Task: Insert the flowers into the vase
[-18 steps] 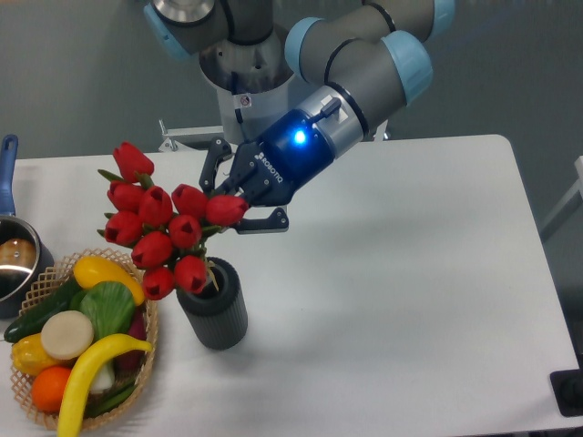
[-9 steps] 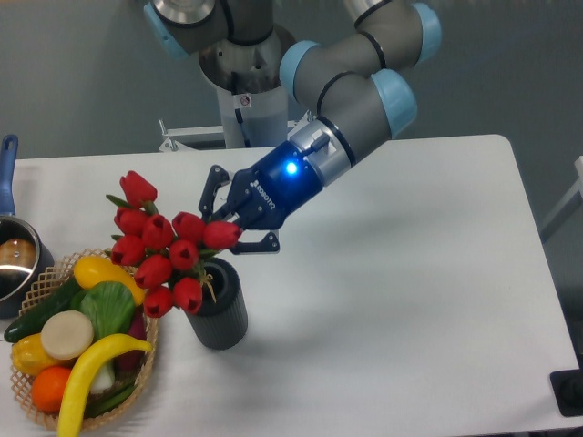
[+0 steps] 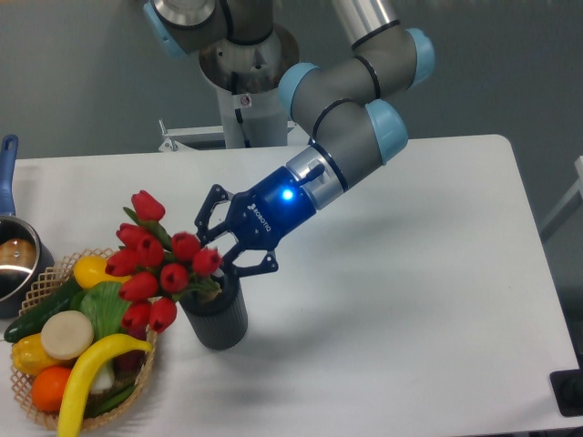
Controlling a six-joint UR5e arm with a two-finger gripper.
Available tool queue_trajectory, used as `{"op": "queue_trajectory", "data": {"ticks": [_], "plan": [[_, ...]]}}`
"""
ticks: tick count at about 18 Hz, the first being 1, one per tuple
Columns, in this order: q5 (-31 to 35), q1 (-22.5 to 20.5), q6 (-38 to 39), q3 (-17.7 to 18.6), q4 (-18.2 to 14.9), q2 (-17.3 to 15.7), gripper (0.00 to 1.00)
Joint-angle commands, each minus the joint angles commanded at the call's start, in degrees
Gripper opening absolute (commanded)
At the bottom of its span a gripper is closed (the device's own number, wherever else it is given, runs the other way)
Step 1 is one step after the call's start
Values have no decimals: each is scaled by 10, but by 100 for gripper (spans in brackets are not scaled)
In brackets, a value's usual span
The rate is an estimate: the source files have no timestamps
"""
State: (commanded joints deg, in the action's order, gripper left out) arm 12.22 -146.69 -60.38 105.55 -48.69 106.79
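Note:
The flowers [image 3: 157, 262], a bunch of red tulip buds with green leaves, lean out to the left of the vase's mouth and over the basket. Their stems go down into the mouth. The vase [image 3: 220, 323] is a dark grey ribbed cylinder standing upright on the white table. My gripper [image 3: 217, 250] comes in from the upper right, just above the vase's rim. Its fingers [image 3: 208, 208] are opening around the stems beside the buds. The fingertips are partly hidden behind the buds.
A woven basket [image 3: 148, 350] of toy fruit and vegetables stands just left of the vase, under the buds. A blue-handled metal pot [image 3: 13, 262] sits at the left edge. The arm's base [image 3: 244, 82] rises at the back of the table.
My gripper has moved down with the flowers. The buds sank from above the vase to its rim, and the stems went into the mouth.

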Motion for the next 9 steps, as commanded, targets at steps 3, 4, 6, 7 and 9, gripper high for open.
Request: {"op": "queue_trajectory", "data": {"ticks": [3,4,6,7,9], "plan": [[0,-3,0,16,0,-7,85],[0,-4,0,18,-1,-12,89],[0,-12,0,28,-2,-24,99],[0,-17,0,33,-1,-29,99],[0,-29,2,38,-2,-39,100]]}}
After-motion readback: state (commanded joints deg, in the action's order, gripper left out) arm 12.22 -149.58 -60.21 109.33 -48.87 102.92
